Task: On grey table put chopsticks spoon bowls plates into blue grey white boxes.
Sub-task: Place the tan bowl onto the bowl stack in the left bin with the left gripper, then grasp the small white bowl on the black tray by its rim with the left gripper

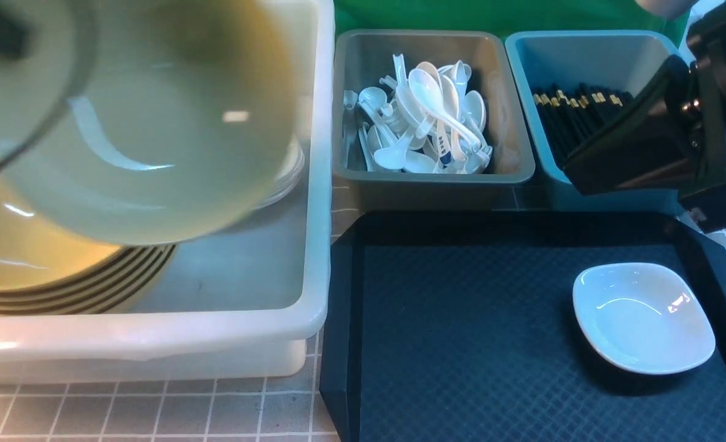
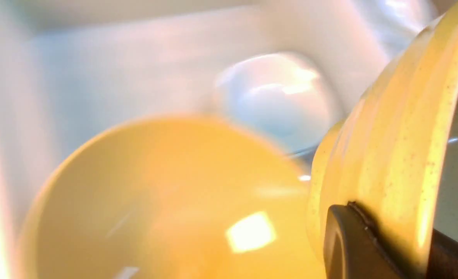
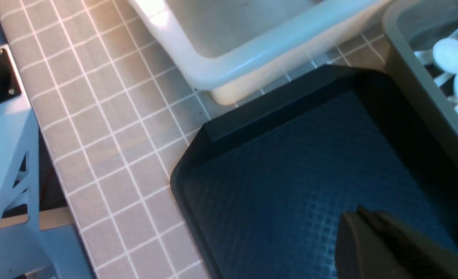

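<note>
My left gripper [image 2: 399,232] is shut on the rim of a mustard-yellow bowl [image 1: 148,123] and holds it tilted above the big white box [image 1: 317,245]. In that box lie a stack of yellow bowls [image 1: 62,276] and stacked white plates [image 2: 279,100]. One white plate [image 1: 642,316] lies on the black tray at the right. My right gripper [image 3: 362,217] is shut and empty, raised above the tray in front of the blue box [image 1: 584,55]. The blue box holds black chopsticks [image 1: 575,101]. The grey box [image 1: 427,178] holds several white spoons [image 1: 427,116].
The black diamond-textured tray [image 1: 461,344] lies on the grey table [image 1: 154,411] in front of the two smaller boxes, its left edge close to the white box. A blue-white frame [image 3: 4,155] stands beyond the table's edge in the right wrist view.
</note>
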